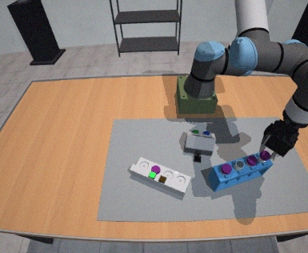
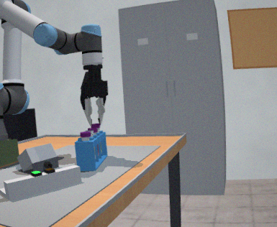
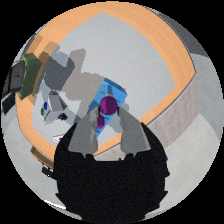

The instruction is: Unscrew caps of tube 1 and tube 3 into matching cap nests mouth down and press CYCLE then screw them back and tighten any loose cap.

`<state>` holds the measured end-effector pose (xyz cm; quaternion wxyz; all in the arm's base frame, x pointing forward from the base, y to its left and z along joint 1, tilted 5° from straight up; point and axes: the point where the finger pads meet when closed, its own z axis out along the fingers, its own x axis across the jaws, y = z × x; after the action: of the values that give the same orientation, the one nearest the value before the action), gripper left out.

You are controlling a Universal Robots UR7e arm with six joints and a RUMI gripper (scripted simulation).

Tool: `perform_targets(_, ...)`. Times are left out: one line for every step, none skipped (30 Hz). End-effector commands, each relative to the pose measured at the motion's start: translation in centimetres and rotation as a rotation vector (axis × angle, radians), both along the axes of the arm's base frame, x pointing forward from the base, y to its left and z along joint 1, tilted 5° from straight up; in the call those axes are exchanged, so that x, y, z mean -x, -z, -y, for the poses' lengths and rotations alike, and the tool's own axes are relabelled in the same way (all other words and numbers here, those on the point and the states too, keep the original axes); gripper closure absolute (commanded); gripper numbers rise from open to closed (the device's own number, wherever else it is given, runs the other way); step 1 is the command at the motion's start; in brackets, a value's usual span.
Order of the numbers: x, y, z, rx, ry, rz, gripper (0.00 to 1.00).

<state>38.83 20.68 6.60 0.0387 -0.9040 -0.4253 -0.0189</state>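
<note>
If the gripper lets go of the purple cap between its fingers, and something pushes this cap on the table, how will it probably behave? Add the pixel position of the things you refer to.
The cap [image 1: 265,155] [image 2: 96,126] [image 3: 108,105] looks short and round, so on its side it could roll. Mouth down, it would more likely slide.

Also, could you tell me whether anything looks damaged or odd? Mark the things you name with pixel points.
Nothing stands out: no spill or damage shows, the blue rack [image 1: 242,180] [image 2: 85,156] [image 3: 114,89] stands upright, and its open tube [image 1: 239,164] is matched by the purple cap [image 1: 155,169] in the white tray [image 1: 178,188] [image 2: 41,184] [image 3: 56,137].

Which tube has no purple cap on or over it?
Tube 3, third from the arm's left: its mouth is bare; the others have caps over them.
</note>
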Motion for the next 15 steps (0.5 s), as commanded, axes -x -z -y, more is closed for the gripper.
perform_targets(-0.04, 0.08, -0.01, 0.0, 0.0, 0.001, 1.0)
perform_targets(-0.04, 0.13, -0.02, 0.0, 0.0, 0.001, 1.0)
perform_targets(-0.04, 0.18, -0.02, 0.0, 0.0, 0.001, 1.0)
perform_targets(-0.04, 0.23, -0.03, 0.0, 0.0, 0.001, 1.0)
perform_targets(-0.04, 0.23, -0.03, 0.0, 0.0, 0.001, 1.0)
perform_targets(-0.04, 0.23, -0.03, 0.0, 0.0, 0.001, 1.0)
perform_targets(-0.04, 0.28, -0.03, 0.0, 0.0, 0.001, 1.0)
perform_targets(-0.04, 0.33, -0.04, 0.0, 0.0, 0.001, 1.0)
perform_targets(-0.04, 0.38, -0.04, 0.0, 0.0, 0.001, 1.0)
perform_targets(-0.04, 0.42, -0.04, 0.0, 0.0, 0.001, 1.0)
perform_targets(-0.04, 0.46, -0.05, 0.0, 0.0, 0.001, 1.0)
perform_targets(-0.04, 0.5, -0.05, 0.0, 0.0, 0.001, 1.0)
perform_targets(-0.04, 0.54, -0.05, 0.0, 0.0, 0.001, 1.0)
perform_targets(-0.04, 0.58, -0.06, 0.0, 0.0, 0.001, 1.0)
perform_targets(-0.04, 0.6, -0.06, 0.0, 0.0, 0.001, 1.0)
